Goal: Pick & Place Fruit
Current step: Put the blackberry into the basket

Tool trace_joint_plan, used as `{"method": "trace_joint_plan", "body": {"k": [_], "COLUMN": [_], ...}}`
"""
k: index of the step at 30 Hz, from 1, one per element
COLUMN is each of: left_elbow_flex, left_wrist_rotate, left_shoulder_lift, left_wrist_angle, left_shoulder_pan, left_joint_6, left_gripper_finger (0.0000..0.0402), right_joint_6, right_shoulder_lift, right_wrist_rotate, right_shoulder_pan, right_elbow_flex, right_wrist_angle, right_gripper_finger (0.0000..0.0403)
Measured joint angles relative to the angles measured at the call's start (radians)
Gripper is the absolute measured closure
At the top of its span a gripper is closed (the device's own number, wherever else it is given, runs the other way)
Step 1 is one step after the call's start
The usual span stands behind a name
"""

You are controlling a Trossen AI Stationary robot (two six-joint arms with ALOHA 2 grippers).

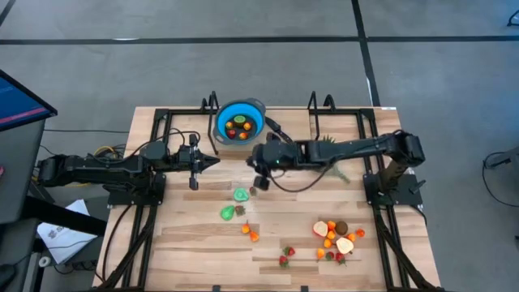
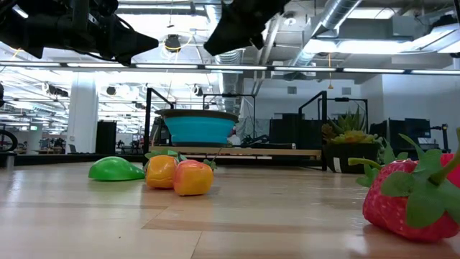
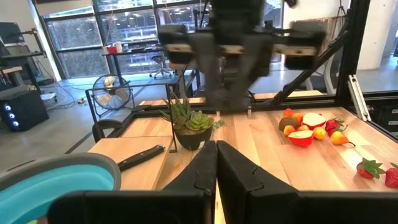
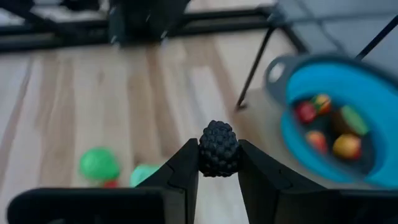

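Note:
My right gripper (image 4: 219,163) is shut on a small black bumpy berry (image 4: 219,149); in the high view it (image 1: 256,183) hangs over mid-table, between the blue bowl (image 1: 240,123) and a green lime (image 1: 241,195). The bowl holds several toy fruits. A green pear (image 1: 228,212), orange pieces (image 1: 250,233), strawberries (image 1: 287,256) and a cluster with apple halves and a kiwi (image 1: 336,235) lie on the table. My left gripper (image 3: 216,163) is shut and touches nothing; it hovers left of the bowl (image 1: 212,161). My right gripper pinches the black berry between its two fingertips (image 4: 186,163), one on each side of its lower half (image 4: 219,165). The fingers slant downward over the table. The berry is lifted clear, with its top standing out beyond the fingertips.
A spiky green plant in a dark pot (image 3: 191,124) stands at the table's far right, partly under the right arm (image 1: 328,150). Black frame rails (image 1: 166,122) run along the table's far corners and sides. Bare wood (image 1: 186,243) lies near the left front.

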Motion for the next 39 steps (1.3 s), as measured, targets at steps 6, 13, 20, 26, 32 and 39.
{"method": "trace_joint_plan", "body": {"k": [6,13,20,26,32,39], "left_elbow_flex": [0.0,0.0,0.0,0.0,0.0,0.0], "left_wrist_rotate": [0.0,0.0,0.0,0.0,0.0,0.0], "left_shoulder_lift": [0.0,0.0,0.0,0.0,0.0,0.0], "left_wrist_angle": [0.0,0.0,0.0,0.0,-0.001,-0.002], "left_shoulder_pan": [0.0,0.0,0.0,0.0,0.0,0.0], "left_joint_6": [0.0,0.0,0.0,0.0,0.0,0.0], "left_gripper_finger": [0.0399,0.0399,0.0399,0.0399,0.0399,0.0399], "right_joint_6": [-0.034,-0.047,-0.057,-0.114,-0.118,-0.117], "right_shoulder_lift": [0.0,0.0,0.032,0.13,0.166,0.166], "right_wrist_rotate": [0.003,0.007,0.006,-0.005,-0.006,-0.005], "right_shoulder_pan": [-0.077,-0.173,-0.26,-0.294,-0.316,-0.333], "right_elbow_flex": [0.0,0.0,0.002,0.001,0.0,0.0], "right_wrist_angle": [0.122,0.153,0.176,0.217,0.227,0.235], "right_gripper_finger": [0.032,0.0321,0.0321,0.0321,0.0321,0.0297]}}
